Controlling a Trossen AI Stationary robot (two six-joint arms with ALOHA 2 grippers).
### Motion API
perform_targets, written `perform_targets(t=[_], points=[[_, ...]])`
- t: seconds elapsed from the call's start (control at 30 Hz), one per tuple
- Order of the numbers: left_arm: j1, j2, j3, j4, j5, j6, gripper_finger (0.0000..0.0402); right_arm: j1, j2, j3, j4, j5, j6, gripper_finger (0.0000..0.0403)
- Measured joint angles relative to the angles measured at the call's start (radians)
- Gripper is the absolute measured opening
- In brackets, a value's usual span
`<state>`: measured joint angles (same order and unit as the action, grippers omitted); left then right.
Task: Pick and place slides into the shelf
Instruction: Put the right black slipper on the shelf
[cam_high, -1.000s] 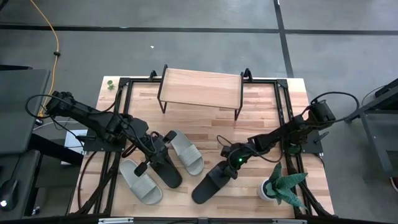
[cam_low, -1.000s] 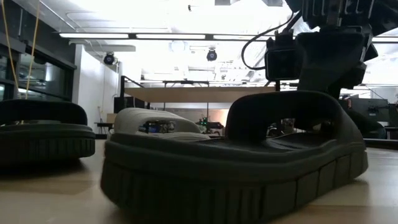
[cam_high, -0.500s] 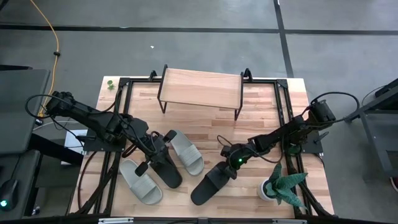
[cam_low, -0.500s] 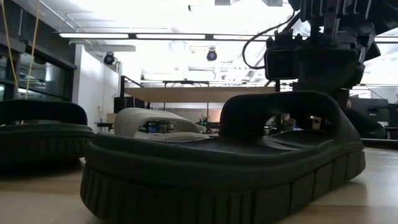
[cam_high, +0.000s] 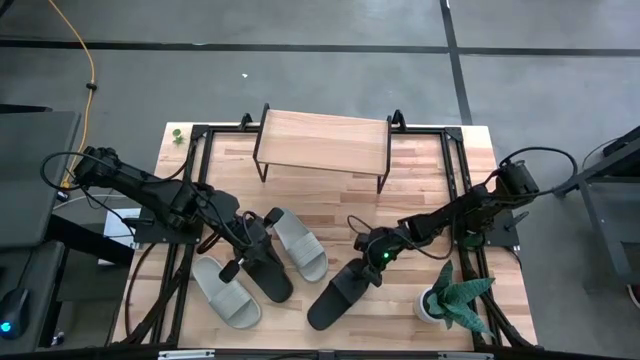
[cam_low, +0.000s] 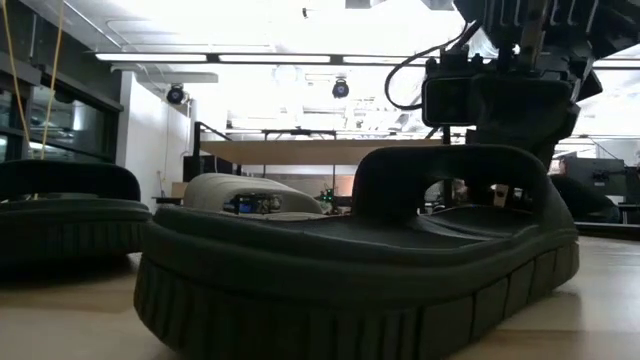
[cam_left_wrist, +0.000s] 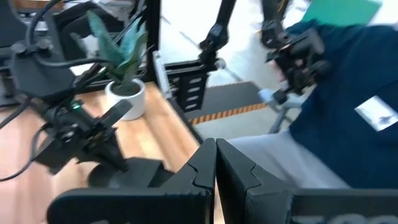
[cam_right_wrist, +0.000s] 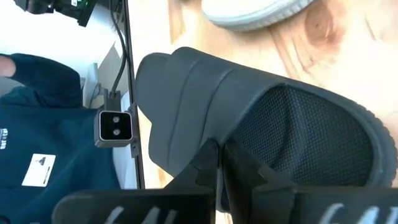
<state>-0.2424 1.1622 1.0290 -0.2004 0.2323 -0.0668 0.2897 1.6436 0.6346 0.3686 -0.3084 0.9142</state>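
Note:
Two black slides and two pale slides lie sole-down on the wooden table in front of the shelf (cam_high: 322, 140). The left black slide (cam_high: 266, 270) sits between the pale ones (cam_high: 225, 290) (cam_high: 297, 243). My left gripper (cam_high: 248, 243) is shut above this slide's far end; I cannot tell whether it touches the slide. The right black slide (cam_high: 338, 292) lies slanted toward the near edge. My right gripper (cam_high: 376, 262) is shut at its strap. My right gripper comes down slanting from the table's right onto the black slide's strap (cam_low: 455, 165). Its fingers (cam_right_wrist: 208, 160) close at the strap's edge (cam_right_wrist: 205, 127) by the footbed; the gripper hides how much lies between them. The slide's sole rests on the table.
A potted plant (cam_high: 450, 295) stands at the near right, close to the right arm. A black metal frame (cam_high: 455, 180) borders the table. A person in a dark blue top (cam_left_wrist: 348, 93) sits beyond the table's near side.
My right gripper has shut at the black slide's strap. As it did so, the slide's near end slid a little toward the table's left, while the strap end stayed under the gripper.

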Motion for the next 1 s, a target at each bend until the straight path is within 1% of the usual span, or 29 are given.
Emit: perform_targets(t=[0.17,0.27,0.5,0.73,0.87,1.0], points=[[0.0,0.0,0.0,-0.051,-0.076,0.037,0.0001,-0.033,-0.001,0.0,0.031,-0.05,-0.019,0.0],[0.0,0.0,0.0,-0.062,-0.097,0.044,0.0001,-0.053,-0.018,0.0,0.039,-0.06,-0.03,0.0],[0.0,0.0,0.0,-0.072,-0.11,0.08,0.0001,-0.09,-0.14,0.0,0.019,-0.067,-0.072,0.0],[0.0,0.0,0.0,-0.119,-0.245,0.117,0.0001,-0.095,-0.274,0.0,-0.092,-0.01,-0.09,0.0],[0.0,0.0,0.0,-0.12,-0.302,0.142,0.0001,-0.096,-0.317,0.0,-0.116,0.018,-0.093,0.0],[0.0,0.0,0.0,-0.118,-0.348,0.167,0.0001,-0.095,-0.343,0.0,-0.119,0.019,-0.109,0.0]])
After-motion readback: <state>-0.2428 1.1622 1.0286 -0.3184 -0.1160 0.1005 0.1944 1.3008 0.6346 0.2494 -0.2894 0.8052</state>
